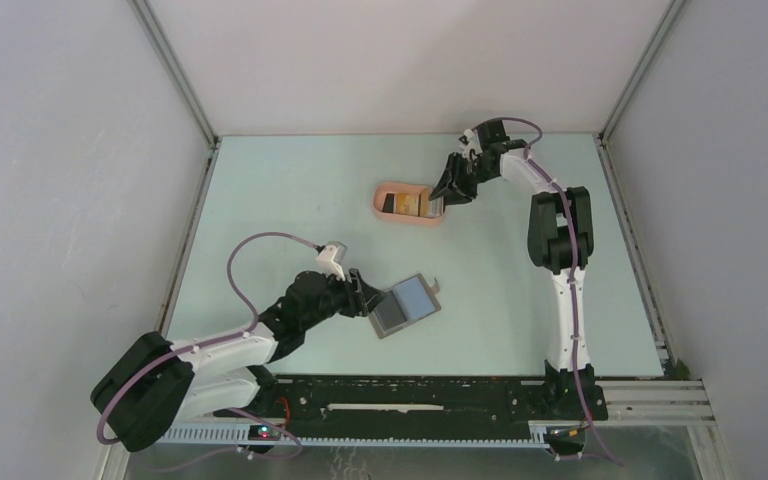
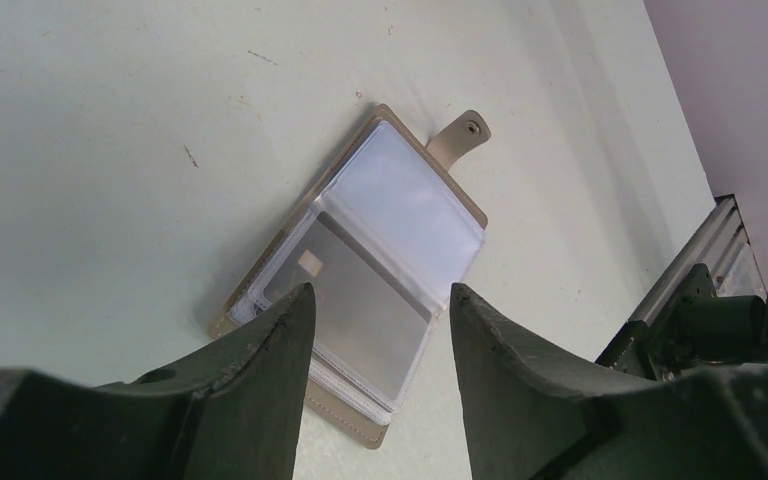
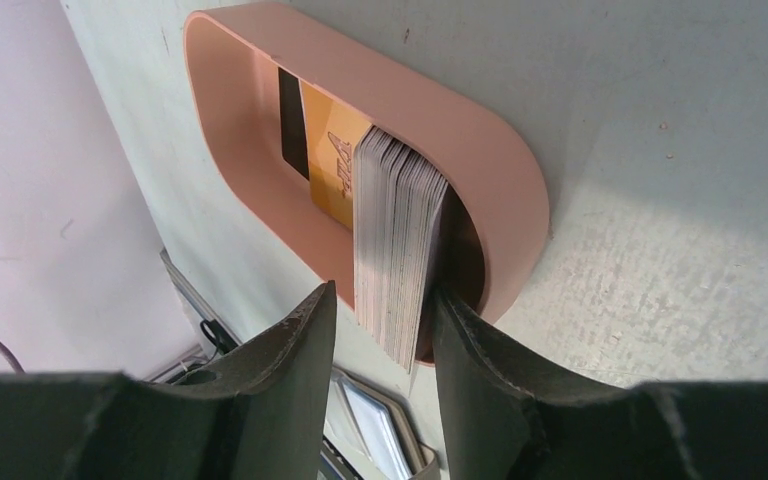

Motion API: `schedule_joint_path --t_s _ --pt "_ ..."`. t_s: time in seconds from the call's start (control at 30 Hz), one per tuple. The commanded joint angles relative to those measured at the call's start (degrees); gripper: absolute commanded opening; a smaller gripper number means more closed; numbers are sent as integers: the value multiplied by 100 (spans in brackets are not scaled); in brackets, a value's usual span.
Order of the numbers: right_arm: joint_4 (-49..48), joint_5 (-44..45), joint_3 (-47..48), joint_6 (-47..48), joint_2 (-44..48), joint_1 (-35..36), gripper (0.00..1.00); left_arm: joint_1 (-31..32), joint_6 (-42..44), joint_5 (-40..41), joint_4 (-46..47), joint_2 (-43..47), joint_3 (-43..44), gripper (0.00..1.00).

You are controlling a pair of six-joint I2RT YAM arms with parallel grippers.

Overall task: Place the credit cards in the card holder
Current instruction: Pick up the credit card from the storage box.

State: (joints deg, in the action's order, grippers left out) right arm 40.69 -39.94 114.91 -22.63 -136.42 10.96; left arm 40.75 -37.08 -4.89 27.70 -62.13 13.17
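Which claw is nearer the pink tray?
Right. The right claw sits at the end of the tray, straddling the card stack standing in it. The left claw is across the table, over the open wallet, well clear of the tray.

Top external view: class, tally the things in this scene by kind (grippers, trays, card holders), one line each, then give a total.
Grippers: 2 (left gripper, right gripper)
Trays: 1 (pink tray)
Card holders: 1 (card holder, lying open)
Total: 4
The credit cards in the tray are packed too tightly to count.
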Motion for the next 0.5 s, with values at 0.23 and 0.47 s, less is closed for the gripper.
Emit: schedule_joint_path --t_s 0.23,0.47 --pt "-94 -279 -35 -66 230 -118 42 12 34 -57 96 87 231 57" --pt "-97 -343 -89 -64 265 -203 36 9 43 -58 91 71 246 57"
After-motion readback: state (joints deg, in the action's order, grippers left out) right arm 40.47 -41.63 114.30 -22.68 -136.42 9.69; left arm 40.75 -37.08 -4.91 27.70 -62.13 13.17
